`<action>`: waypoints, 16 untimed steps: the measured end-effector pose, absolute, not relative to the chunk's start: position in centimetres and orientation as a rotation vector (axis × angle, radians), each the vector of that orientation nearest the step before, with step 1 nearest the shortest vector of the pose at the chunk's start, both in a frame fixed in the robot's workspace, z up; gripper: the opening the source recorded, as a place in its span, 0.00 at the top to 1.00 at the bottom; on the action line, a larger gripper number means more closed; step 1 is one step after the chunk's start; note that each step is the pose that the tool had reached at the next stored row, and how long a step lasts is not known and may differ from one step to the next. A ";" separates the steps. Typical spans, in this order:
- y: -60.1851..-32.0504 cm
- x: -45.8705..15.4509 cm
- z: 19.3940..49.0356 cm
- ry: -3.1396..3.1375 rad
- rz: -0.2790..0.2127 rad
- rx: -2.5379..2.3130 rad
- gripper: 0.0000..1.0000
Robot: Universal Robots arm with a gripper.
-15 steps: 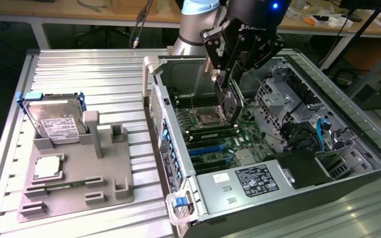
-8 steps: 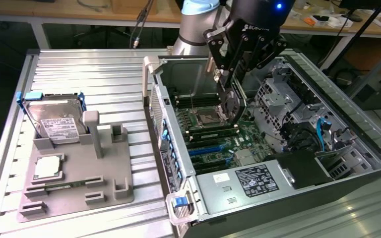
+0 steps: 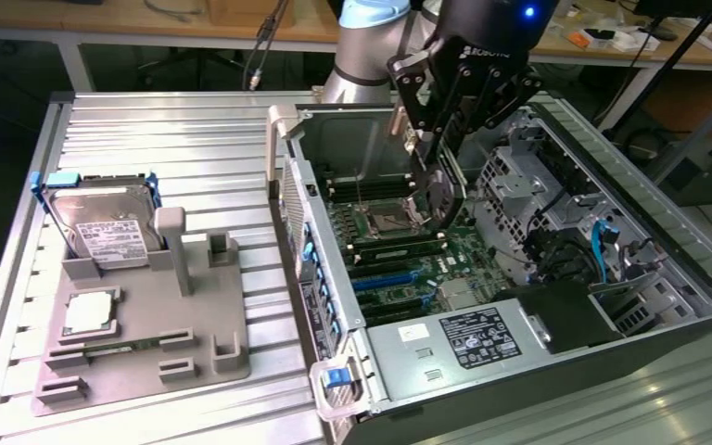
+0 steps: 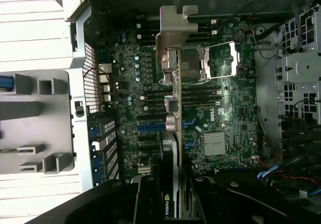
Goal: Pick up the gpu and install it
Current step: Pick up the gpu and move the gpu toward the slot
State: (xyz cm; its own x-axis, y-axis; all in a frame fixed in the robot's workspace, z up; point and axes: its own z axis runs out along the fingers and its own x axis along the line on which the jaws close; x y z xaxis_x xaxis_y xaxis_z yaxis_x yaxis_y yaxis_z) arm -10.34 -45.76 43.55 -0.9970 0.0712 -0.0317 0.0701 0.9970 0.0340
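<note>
The graphics card (image 3: pixel 440 199) is gripped edge-on by the clenched pincer (image 3: pixel 436 158). It hangs straight below the fingertips inside the open PC case (image 3: pixel 285 167), above the motherboard (image 3: pixel 393 269), and is not seated.

Its silver bracket (image 4: pixel 173 28) is at the end farthest from the pincer.

Risks, as judged:
- The card's long edge seems to run across the blue slot (image 4: pixel 150 127), not along it. If pressed down like this, contacts or board parts could be scraped.
- The processor socket (image 4: pixel 193 63) sits right beside the card, so its raised lever could be struck.
- The bracket could be snagged on the case's rear wall.
- Only a thin edge is clamped, so a bump could twist or slip the card.
- Loose cables (image 3: pixel 603 250) beyond the pincer could be caught.

Surface: a ribbed metal table (image 3: pixel 158 130). A grey parts holder (image 3: pixel 146 362) with a hard drive (image 3: pixel 103 232) is set well off to the side.

Room: workshop benches (image 3: pixel 146 23) are behind the arm.
</note>
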 end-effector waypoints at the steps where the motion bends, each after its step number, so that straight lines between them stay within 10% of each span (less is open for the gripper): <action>1: -45.8 -10.2 43.5 3.106 0.051 0.110 0.73; 16: -45.8 -9.0 43.5 3.106 0.051 0.110 0.73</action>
